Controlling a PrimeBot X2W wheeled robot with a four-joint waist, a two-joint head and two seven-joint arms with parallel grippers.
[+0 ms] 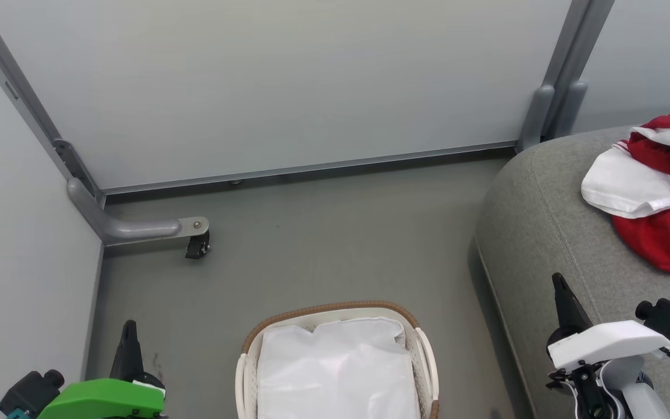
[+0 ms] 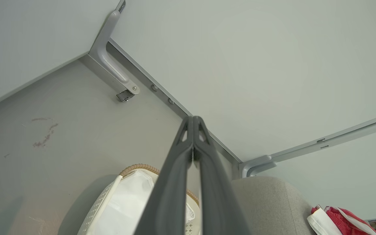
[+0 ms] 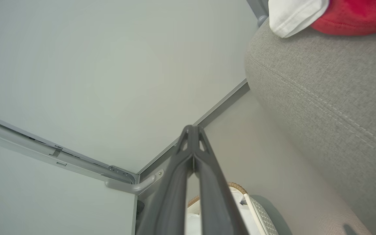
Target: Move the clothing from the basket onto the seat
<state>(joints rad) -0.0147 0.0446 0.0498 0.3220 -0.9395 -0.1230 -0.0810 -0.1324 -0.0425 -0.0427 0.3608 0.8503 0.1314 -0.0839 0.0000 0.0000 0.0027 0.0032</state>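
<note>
Red sports fabric with white stripes and a white panel, the clothing [image 1: 669,238] is lying bunched on the grey seat [image 1: 544,233], up and well to the right of the basket [image 1: 335,307]. The basket is showing just its plain white liner [image 1: 335,372], lightly puckered, with no red in the visible part. The transfer is therefore looking finished or nearly so. The basket's near end is running off the head view, though, so I cannot tell for sure. Any next move is calling for a look into that hidden end rather than another grab.

The left gripper [image 2: 193,122] is hanging left of the basket and the right gripper [image 3: 193,130] right of it, each with its long dark fingers pressed together on nothing.

The basket is showing as an oval of perforated white plastic under a brown woven rim. To its right, the seat is showing a coarse weave, a rounded corner and a stitched seam. Dull grey floor [image 1: 312,244] is lying around the basket.
</note>
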